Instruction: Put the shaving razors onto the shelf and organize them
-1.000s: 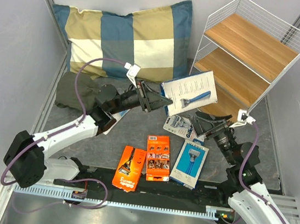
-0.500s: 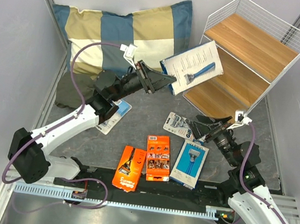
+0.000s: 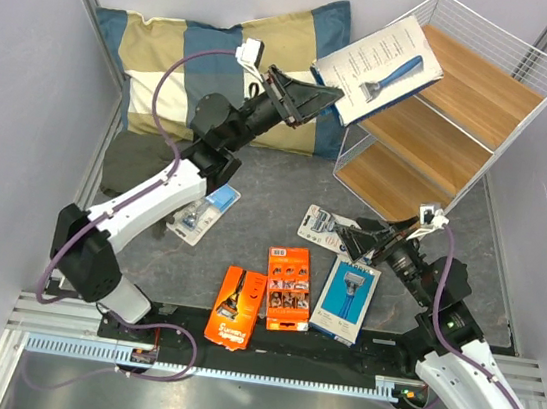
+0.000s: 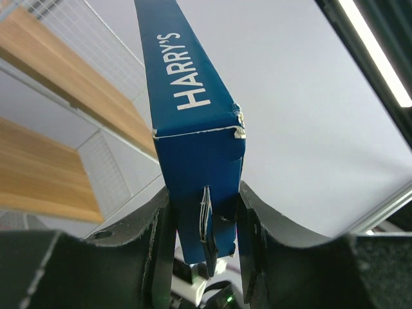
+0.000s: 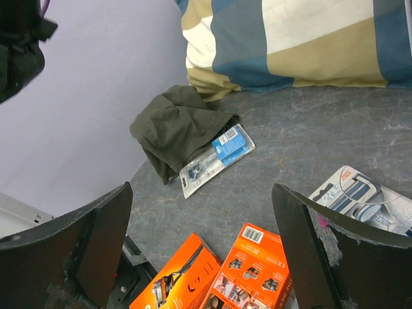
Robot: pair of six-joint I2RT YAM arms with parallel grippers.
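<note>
The left gripper [image 3: 326, 96] pinches the blue Harry's razor box [image 3: 380, 69], arm stretched high and far so the box reaches, perhaps touching, the shelf [image 3: 497, 52] top, while the right gripper [image 3: 355, 237] hovers low at near right, spread wide, empty.

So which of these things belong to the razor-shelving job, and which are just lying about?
Job:
shelf
held blue box
table blue box
left orange card
right orange card
grey blister pack
blister pack by the cloth

Lying about:
pillow
dark cloth
</note>
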